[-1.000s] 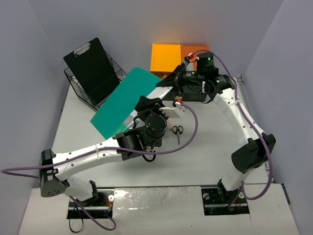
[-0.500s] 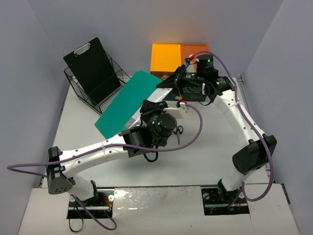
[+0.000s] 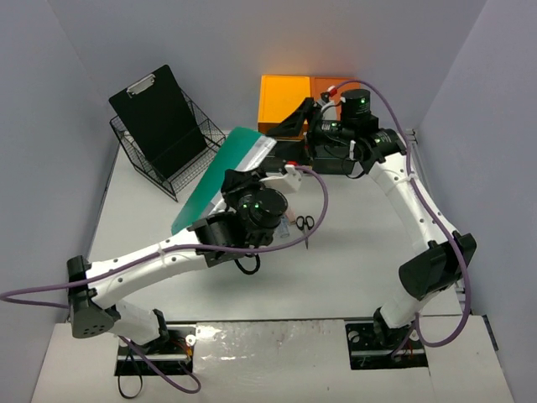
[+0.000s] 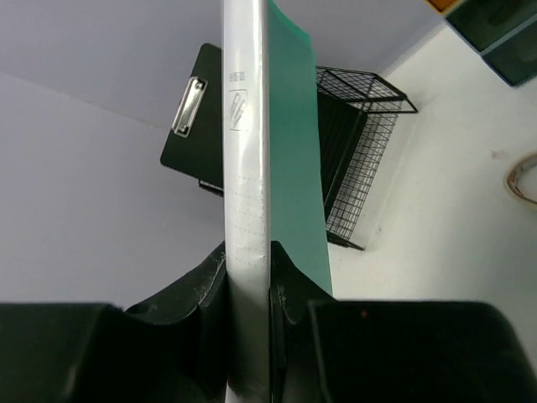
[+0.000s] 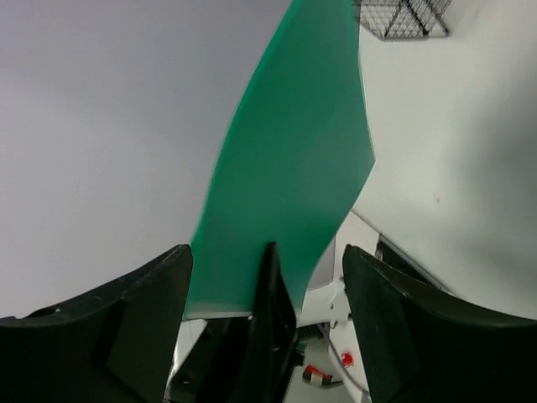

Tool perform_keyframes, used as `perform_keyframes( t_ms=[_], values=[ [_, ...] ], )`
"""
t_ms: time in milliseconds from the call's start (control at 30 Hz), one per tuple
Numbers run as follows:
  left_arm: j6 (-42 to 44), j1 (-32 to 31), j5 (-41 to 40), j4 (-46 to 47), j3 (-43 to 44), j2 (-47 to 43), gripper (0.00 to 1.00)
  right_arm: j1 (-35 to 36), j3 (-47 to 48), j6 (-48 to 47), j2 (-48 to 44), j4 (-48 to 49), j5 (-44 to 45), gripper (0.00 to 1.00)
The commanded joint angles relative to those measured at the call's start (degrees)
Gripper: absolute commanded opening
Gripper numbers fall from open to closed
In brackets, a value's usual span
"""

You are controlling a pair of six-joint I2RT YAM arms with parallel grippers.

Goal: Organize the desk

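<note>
Bare desk (image 3: 352,269) lies open between the left arm (image 3: 151,260) and right arm (image 3: 419,210), down to the near edge. The tilted green folder (image 3: 214,180) bars the middle-left. A wire basket (image 3: 138,168) holding a black clipboard (image 3: 155,113) fills the far-left corner. Orange boxes (image 3: 289,96) block the back, and scissors (image 3: 304,222) lie at the centre.
</note>
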Motion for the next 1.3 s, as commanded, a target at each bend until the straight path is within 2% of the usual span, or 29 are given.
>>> perform_keyframes(
  t_ms=[0, 100, 233, 300, 367, 400, 467, 633, 733, 933, 1133, 1267],
  values=[
    [-0.9, 2.9, -1.6, 5.4, 4.9, -7.8, 0.00, -6.6, 7.5, -5.4, 1.4, 3.0, 5.7, 0.78],
    [-1.2, 3.0, 1.3, 4.3, 5.9, -9.4, 0.00, -8.6, 11.3, -7.0, 3.7, 3.0, 8.0, 0.87],
    [-8.6, 10.6, 13.1, -2.5, 11.6, -11.5, 0.00, -9.9, 12.0, -8.8, 6.2, 3.0, 11.2, 0.87],
    [-11.8, 15.9, 24.1, -3.7, 12.8, -12.6, 0.00, -9.7, 11.1, -9.9, 6.8, 3.1, 11.3, 0.87],
    [-16.7, 24.5, 33.5, -4.5, 14.7, -13.5, 0.00, -9.5, 9.9, -11.7, 6.9, 3.1, 11.4, 0.86],
    [-18.3, 27.5, 40.9, -4.8, 15.6, -13.3, 0.00, -9.4, 9.6, -13.2, 6.8, 3.2, 11.3, 0.86],
    [-22.1, 35.9, 51.5, -6.6, 19.6, -11.0, 0.00, -9.1, 8.8, -14.5, 6.7, 3.3, 10.6, 0.85],
    [-29.3, 49.4, 76.0, -3.5, 24.6, -5.3, 0.00, -9.0, 6.5, -18.6, 4.7, 3.3, 9.0, 0.85],
    [-37.4, 55.0, 87.7, 2.6, 24.6, -1.1, 0.00, -8.9, 4.3, -20.6, 3.4, 3.3, 8.5, 0.85],
    [-57.0, 61.5, 106.2, 27.6, 18.1, 5.3, 0.00, -6.4, 0.3, -25.1, 0.8, 3.3, 9.7, 0.84],
    [-69.1, 67.5, 114.4, 47.0, 13.9, 10.9, 0.00, -5.5, -5.3, -28.0, -1.4, 3.6, 9.5, 0.84],
    [-71.7, 69.9, 115.7, 53.5, 13.8, 13.7, 0.00, -4.4, -7.7, -29.2, -2.3, 3.5, 9.6, 0.83]
  ],
)
